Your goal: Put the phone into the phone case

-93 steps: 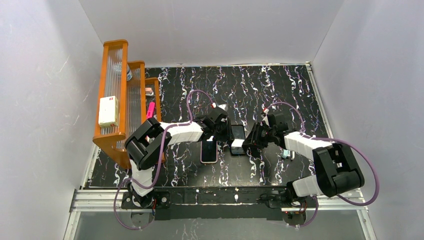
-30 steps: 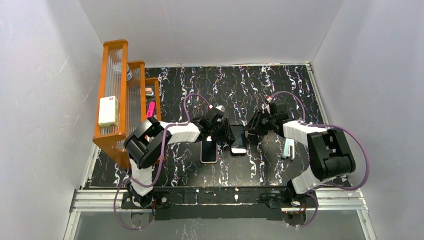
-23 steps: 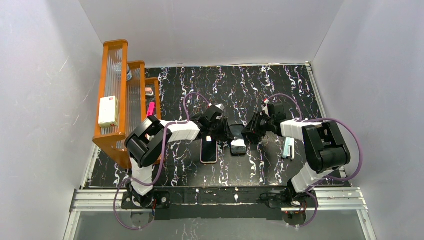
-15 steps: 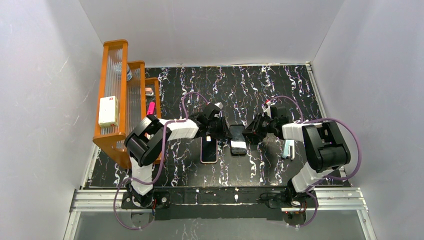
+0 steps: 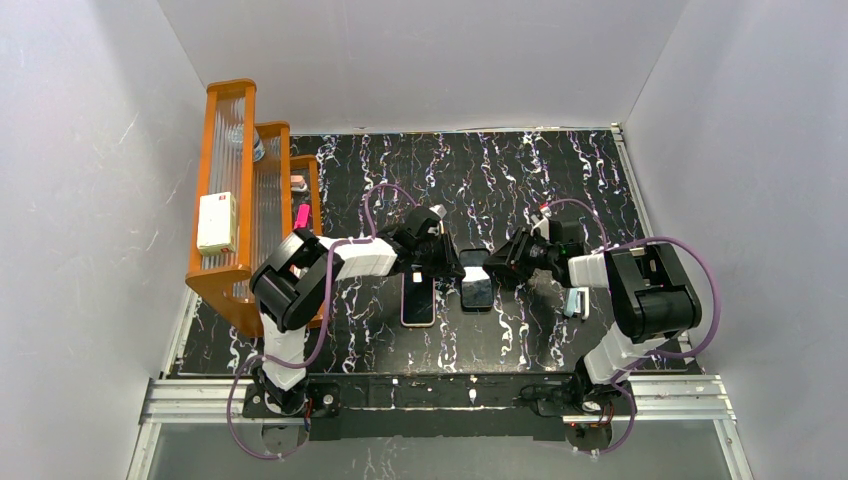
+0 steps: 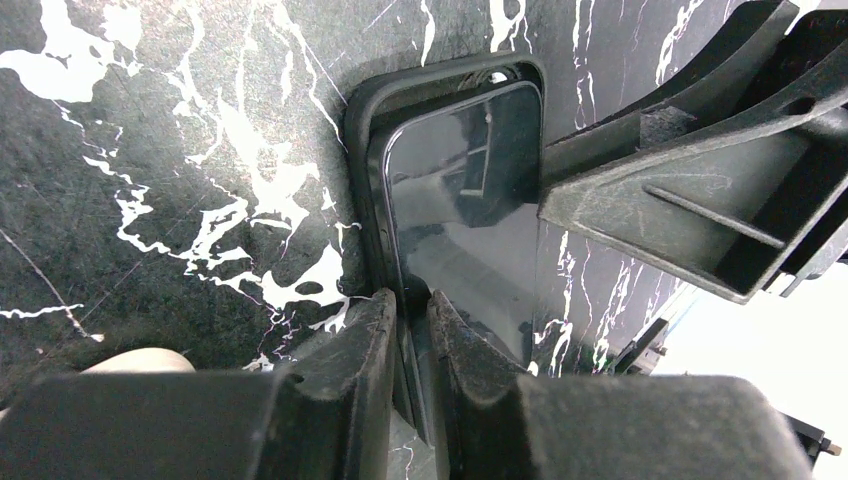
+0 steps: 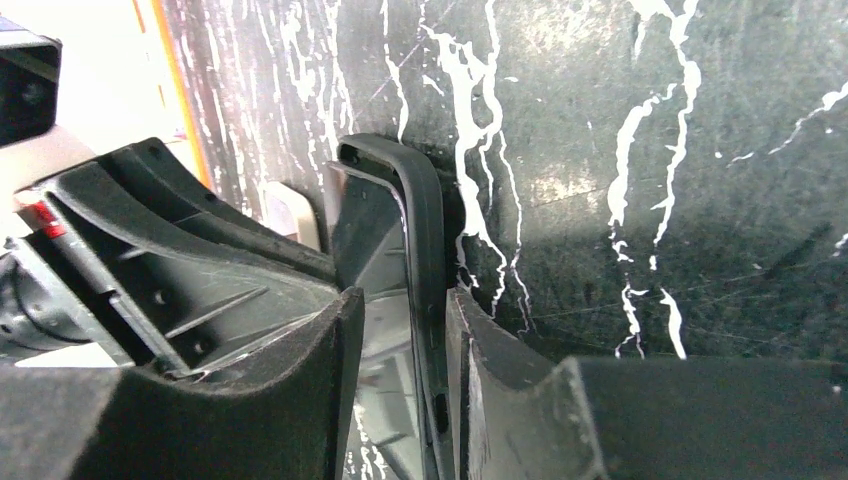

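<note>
Two phone-sized slabs lie side by side near the middle of the black marbled table (image 5: 560, 180), each with its long axis running from the near edge toward the far edge. Any brand or lettering on them is beyond what we can read, and the face of the white box (image 5: 216, 222) on the orange rack (image 5: 232, 150) at the left edge is too small to make out.

The phone (image 5: 477, 290) is the right-hand slab. It lies screen up, and in the left wrist view we see its glossy black glass framed by the rim of a dark shell (image 6: 362, 140). A second phone, with its pale pink rim, lies flat just beside the phone on the left, a little closer to the near edge and apart from it.

We see the left arm folded at the elbow beside the rack with its forearm stretched rightward. The right arm is folded at the right side with its forearm stretched leftward, so the wrists face each other across the phone.

The left gripper (image 5: 448, 268) is clenched on the phone's left long edge, one finger outside the shell wall and the other on the glass. The right gripper (image 5: 503, 272) is partly open at the right long edge, with the shell's rim between its pads. A small pale object (image 5: 575, 300) rests beside the right forearm.
</note>
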Robot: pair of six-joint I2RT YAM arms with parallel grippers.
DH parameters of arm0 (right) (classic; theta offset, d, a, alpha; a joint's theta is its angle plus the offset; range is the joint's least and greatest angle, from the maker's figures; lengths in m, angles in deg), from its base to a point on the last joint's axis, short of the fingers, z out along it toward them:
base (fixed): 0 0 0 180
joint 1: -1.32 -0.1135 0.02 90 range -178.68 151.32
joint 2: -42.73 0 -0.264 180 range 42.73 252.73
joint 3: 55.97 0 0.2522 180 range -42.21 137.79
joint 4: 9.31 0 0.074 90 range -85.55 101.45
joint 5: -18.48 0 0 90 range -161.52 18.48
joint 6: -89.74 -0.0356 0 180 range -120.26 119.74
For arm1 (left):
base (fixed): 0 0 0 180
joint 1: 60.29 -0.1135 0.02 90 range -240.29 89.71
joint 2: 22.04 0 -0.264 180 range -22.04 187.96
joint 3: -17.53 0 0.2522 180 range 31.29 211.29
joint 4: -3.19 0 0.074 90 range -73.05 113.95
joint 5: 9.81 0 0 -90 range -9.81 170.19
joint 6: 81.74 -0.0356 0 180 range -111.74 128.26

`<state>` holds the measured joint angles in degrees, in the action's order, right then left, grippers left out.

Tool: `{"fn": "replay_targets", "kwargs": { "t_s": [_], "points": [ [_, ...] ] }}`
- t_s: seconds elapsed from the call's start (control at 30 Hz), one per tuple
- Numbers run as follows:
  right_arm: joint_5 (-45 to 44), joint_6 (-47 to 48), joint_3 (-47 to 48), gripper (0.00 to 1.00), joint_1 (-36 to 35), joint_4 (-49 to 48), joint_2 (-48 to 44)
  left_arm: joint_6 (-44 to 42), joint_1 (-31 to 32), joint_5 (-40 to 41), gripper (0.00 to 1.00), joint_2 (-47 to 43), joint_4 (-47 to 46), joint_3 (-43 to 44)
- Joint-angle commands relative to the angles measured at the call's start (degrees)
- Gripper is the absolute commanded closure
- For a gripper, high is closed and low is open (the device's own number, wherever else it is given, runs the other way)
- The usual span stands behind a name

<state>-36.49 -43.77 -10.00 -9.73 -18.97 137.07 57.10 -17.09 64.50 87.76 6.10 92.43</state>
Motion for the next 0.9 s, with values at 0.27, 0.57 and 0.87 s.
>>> {"fn": "replay_targets", "kwargs": {
  "t_s": [0.27, 0.57, 0.87],
  "points": [
    [14.8, -10.1, -2.5, 0.55, -0.8, -14.4, -1.5, -2.7, 2.6, 3.5, 0.81, 0.5, 2.2, -3.7],
    [15.5, -10.6, -2.7, 0.53, -0.8, -15.6, 0.4, -2.2, 2.7, 2.6, 0.8, 0.5, 2.0, -3.3],
    [15.9, -10.1, -2.6, 0.52, -1.3, -14.6, 2.7, -1.5, 2.7, 2.1, 0.8, 0.8, 1.4, -3.7]
  ]
}}
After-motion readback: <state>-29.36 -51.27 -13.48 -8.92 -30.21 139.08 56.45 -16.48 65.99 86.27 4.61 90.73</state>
